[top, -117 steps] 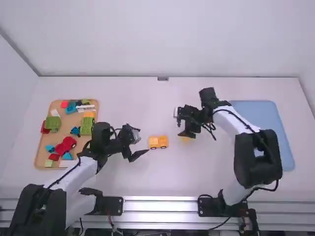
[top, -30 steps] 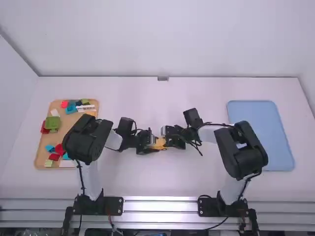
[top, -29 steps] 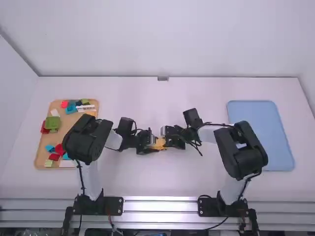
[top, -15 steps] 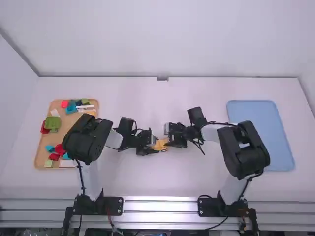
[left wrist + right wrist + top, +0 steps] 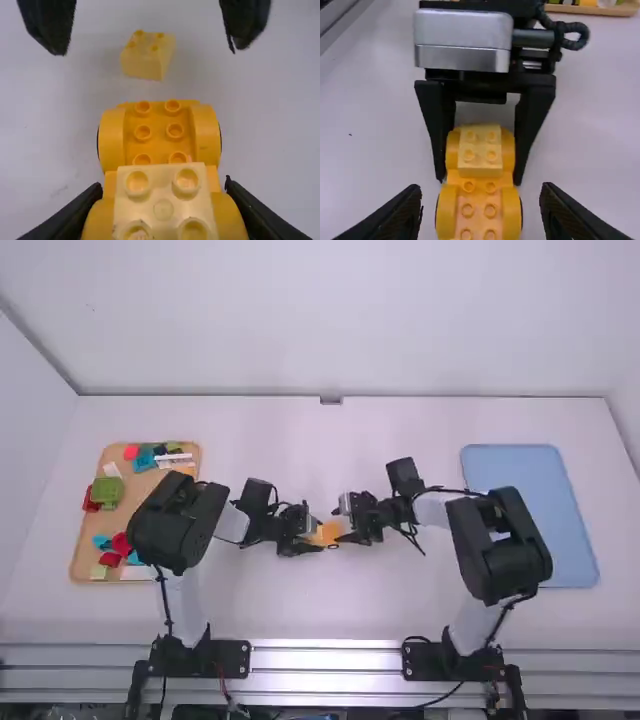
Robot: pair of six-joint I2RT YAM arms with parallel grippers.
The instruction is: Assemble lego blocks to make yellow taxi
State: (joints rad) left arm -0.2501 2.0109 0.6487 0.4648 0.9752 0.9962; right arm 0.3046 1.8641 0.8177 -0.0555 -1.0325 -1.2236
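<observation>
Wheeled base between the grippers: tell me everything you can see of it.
The wheeled base is orange-yellow, apparently smooth plastic, with studs along its middle and rounded fenders. Dark wheel edges show beside the fenders at one end. It is upright, seemingly on the table. A paler yellow block sits on the other end, where the left gripper clamps its sides.

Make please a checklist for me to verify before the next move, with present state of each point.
1. Left gripper, jaws shut on the car: ok.
2. Right gripper, jaws open, gap on both sides of the car: ok.
3. Upper block on top of the car: ok.
4. Upper block pressed fully down: cannot tell.
5. Loose block joined to the car: not ok, it lies apart.
</observation>
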